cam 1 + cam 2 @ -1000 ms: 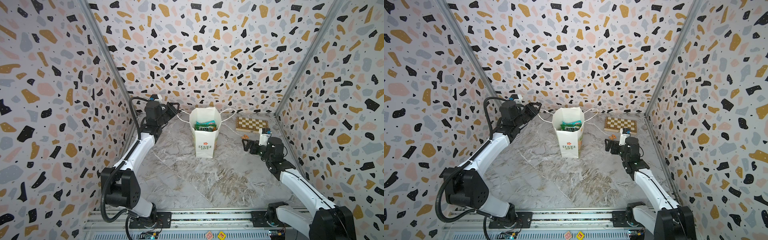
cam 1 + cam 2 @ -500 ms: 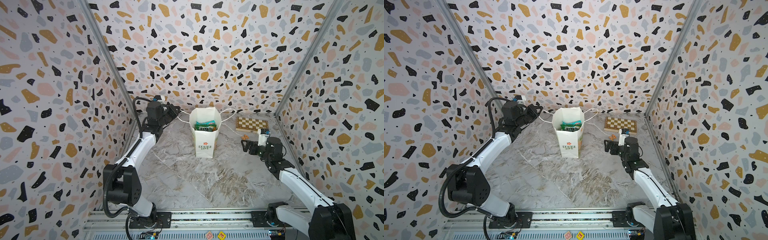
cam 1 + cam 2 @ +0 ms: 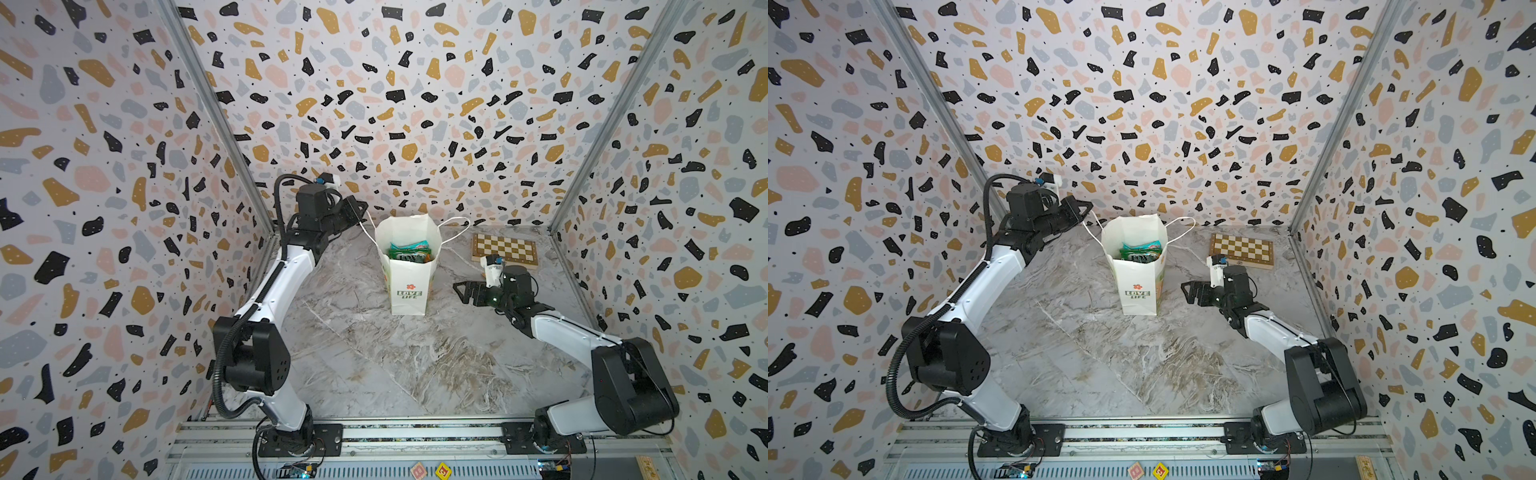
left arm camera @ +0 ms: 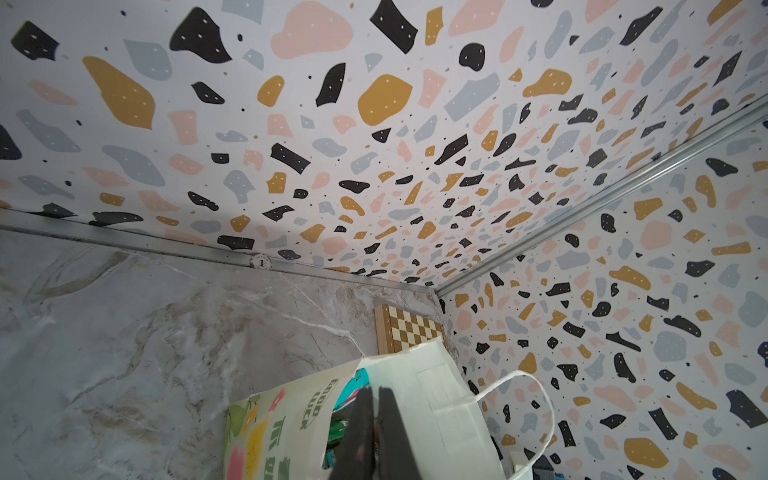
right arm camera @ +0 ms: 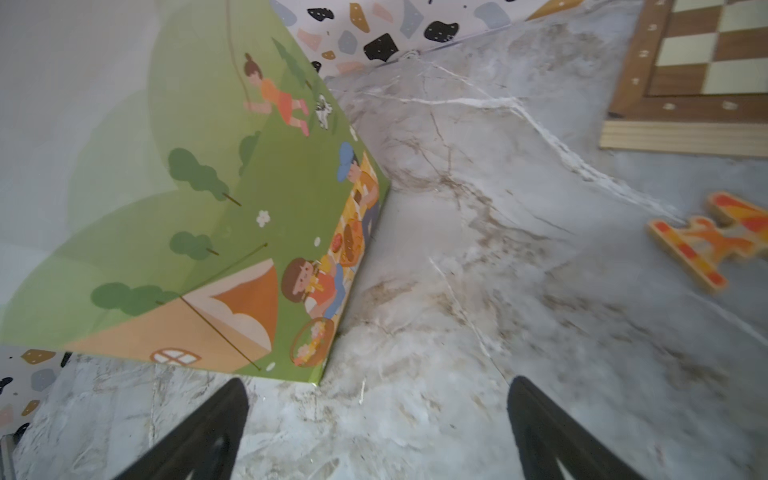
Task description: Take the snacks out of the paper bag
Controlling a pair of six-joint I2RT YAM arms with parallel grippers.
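Left gripper [image 3: 360, 206]: fingers [image 4: 365, 419] pressed together, raised at the far left, about level with the rim of the paper bag [image 3: 409, 291]. Left cord handle [image 3: 368, 227] running up to the tips. Grip on it, if any, impossible to tell.

Right gripper [image 3: 460, 293]: spread wide with nothing between the fingers, low over the marble table [image 3: 374, 357], just right of the paper bag and pointing left at its green illustrated side.

Paper bag upright, mid-table toward the far side, mouth open. Snacks [image 3: 409, 251] inside it, green and teal packets lying just below the rim.

Chessboard [image 3: 505, 249] flat at the far right. Orange trinket [image 5: 706, 241] on the table near it.
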